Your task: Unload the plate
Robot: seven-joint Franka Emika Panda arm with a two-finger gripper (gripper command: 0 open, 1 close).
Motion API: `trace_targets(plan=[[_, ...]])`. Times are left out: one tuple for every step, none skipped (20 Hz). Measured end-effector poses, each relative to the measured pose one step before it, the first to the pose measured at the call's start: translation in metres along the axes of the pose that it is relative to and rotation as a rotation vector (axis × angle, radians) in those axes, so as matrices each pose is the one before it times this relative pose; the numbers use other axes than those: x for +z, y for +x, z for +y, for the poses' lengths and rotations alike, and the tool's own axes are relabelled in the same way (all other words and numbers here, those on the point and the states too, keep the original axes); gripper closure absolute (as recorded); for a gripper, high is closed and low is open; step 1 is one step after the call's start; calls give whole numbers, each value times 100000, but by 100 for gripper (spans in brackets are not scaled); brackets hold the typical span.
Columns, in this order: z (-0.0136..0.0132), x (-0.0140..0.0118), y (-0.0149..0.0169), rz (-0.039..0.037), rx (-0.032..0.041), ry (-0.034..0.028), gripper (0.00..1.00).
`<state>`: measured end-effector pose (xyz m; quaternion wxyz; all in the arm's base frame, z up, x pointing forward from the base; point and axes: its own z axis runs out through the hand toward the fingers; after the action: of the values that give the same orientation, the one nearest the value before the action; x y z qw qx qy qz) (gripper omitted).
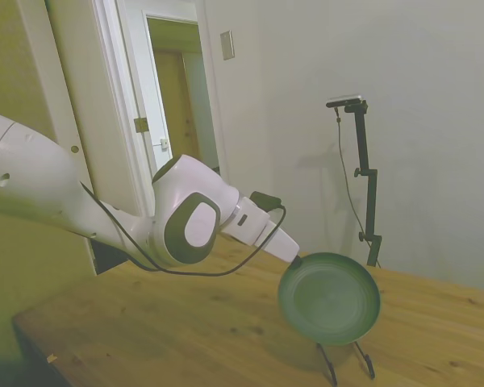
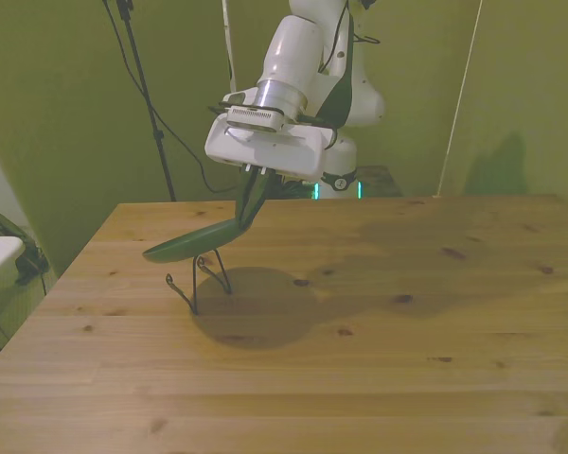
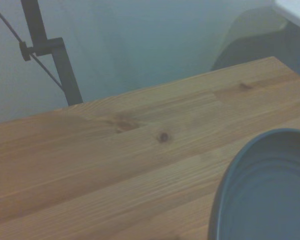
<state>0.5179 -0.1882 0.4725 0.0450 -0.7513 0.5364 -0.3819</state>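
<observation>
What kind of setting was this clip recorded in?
Probably an indoor room set up for robot testing: a plain wooden table holds only a thin black wire stand, the round dark green plate hangs in the gripper, and an open white-framed doorway stands behind.

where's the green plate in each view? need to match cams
Side view: plate lower right of centre, held above the wire stand.
Front view: plate left of centre, under the gripper.
Wrist view: plate fills one corner.
Shared landmark: the wooden table.
</observation>
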Motion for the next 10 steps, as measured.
trace_targets(plan=[[-40,-74,18,84,1,126,100],[-49,-88,20,97,-7,152,100],[-71,-120,22,125,-19,213,100],[-103,-162,21,160,-29,301,100],[-160,-232,4,189,-96,427,100],[-243,-321,-20,239,-209,630,100],[-303,-393,-76,227,-283,769,100],[-342,-521,-191,160,-394,900,100],[-370,-613,-301,75,-466,905,100],[-364,-685,-423,-72,-579,724,100]])
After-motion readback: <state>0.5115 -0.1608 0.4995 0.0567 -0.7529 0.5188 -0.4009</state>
